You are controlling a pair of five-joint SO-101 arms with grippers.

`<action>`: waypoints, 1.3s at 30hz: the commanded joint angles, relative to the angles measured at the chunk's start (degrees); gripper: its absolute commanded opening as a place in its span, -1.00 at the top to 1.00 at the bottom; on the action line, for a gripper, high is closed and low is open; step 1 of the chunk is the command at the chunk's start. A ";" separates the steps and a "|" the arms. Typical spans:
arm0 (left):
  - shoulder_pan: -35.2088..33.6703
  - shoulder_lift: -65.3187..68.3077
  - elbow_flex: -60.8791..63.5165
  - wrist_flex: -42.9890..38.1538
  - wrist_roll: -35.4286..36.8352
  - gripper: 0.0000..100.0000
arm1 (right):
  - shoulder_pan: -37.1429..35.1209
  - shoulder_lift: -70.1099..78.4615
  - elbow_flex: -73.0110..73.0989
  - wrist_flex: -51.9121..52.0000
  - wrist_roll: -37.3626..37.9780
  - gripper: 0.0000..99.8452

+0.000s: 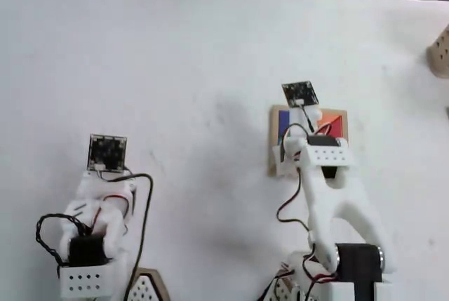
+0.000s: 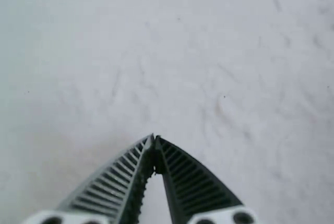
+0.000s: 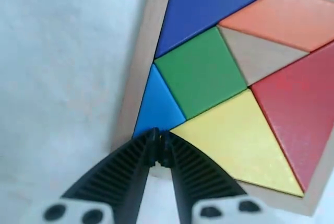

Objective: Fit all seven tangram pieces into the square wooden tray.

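The square wooden tray [image 3: 136,67] lies under my right arm, holding a dark blue triangle [image 3: 203,4], an orange piece [image 3: 282,18], a plain wooden triangle [image 3: 258,54], a green square [image 3: 201,75], a red triangle [image 3: 297,109], a yellow triangle [image 3: 235,140] and a small light blue triangle [image 3: 155,106]. My right gripper [image 3: 158,143] is shut, its tips over the tray's near edge beside the light blue piece. In the high view the tray [image 1: 273,139] is mostly covered by that arm. My left gripper [image 2: 154,145] is shut over bare white table, holding nothing.
The white table [image 1: 210,55] stretches wide around both arms. A perforated wooden object [image 1: 439,52] stands at the far right edge. Another perforated wooden piece [image 1: 146,287] sits at the near edge by the left arm's base.
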 commanded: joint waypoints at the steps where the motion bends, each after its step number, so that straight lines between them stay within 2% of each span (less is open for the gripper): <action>1: -0.66 -0.75 -0.35 0.00 -0.53 0.95 | 2.07 -2.86 -2.02 3.82 0.09 0.96; 6: -0.66 -0.75 -0.35 -0.09 -0.53 0.95 | 6.55 -17.10 0.35 10.86 0.09 0.96; 18: -0.66 -0.75 -0.35 0.44 -0.35 0.95 | 12.09 -62.81 34.11 10.51 0.09 0.96; 22: -0.22 -0.75 -0.35 5.80 -0.35 0.95 | 13.23 -78.55 42.73 12.79 0.18 0.96; 25: 0.13 -0.75 -0.35 6.77 -0.35 0.95 | 12.97 -89.98 46.42 17.89 0.18 0.96; 33: -0.31 -0.84 -0.44 10.64 -0.09 0.95 | 12.09 -86.64 46.42 24.84 0.09 0.96; 39: -0.22 -0.84 -0.35 16.35 -0.09 0.95 | 12.00 -86.64 46.33 25.27 0.09 0.96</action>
